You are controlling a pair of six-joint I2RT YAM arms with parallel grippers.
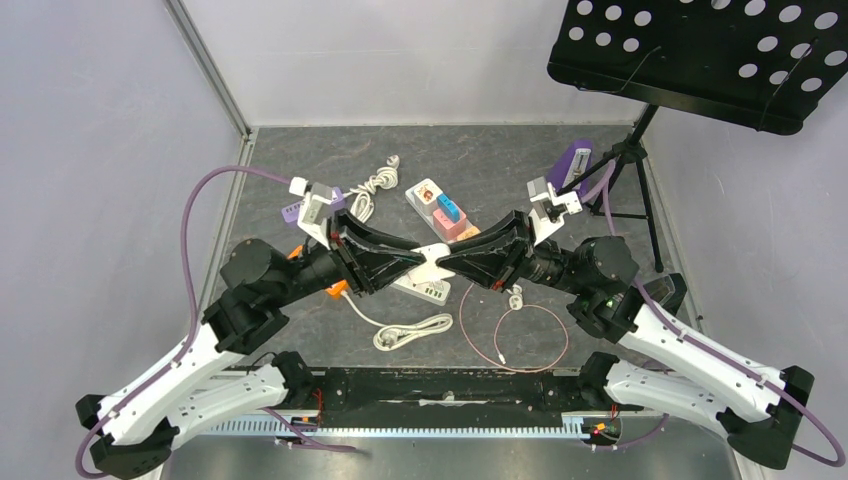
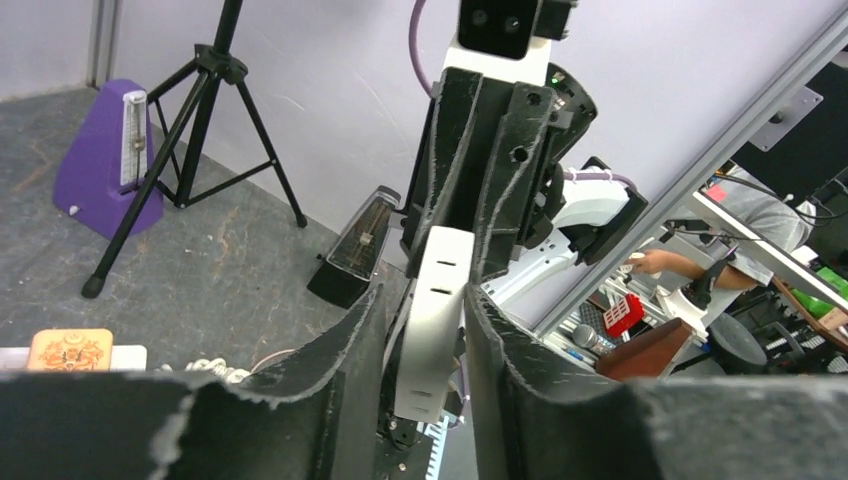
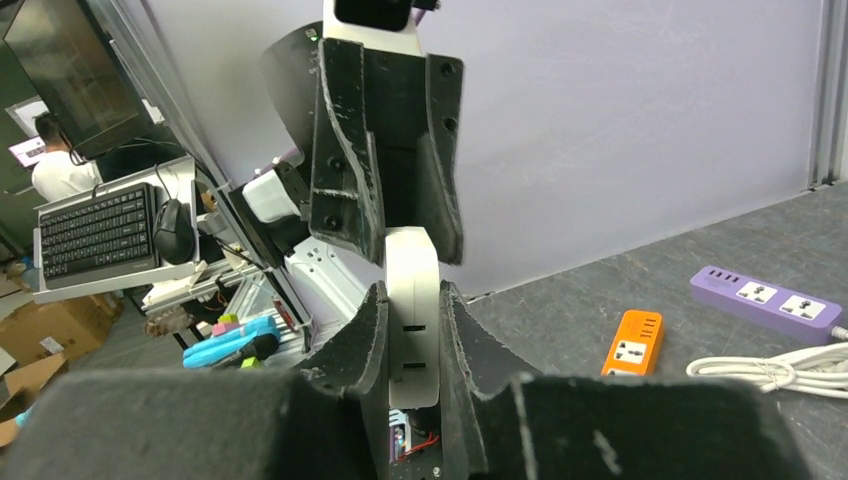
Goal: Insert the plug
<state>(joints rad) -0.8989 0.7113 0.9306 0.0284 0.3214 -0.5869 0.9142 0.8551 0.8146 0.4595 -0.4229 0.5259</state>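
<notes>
plug [image 1: 432,262], apparently the white slotted block, hangs over the table [image 1: 500,160] in the top view between the left gripper [image 1: 415,264] and right gripper [image 1: 447,262], so a handover looks in hand. left wrist view: the left jaws flank it, but i cannot tell if they grip. right wrist view: the right jaws pinch it tight, and next it needs lining up for insertion.

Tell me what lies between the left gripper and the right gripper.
A white slotted block: the right gripper grips one end, the left gripper flanks the other. All three views show it.
</notes>
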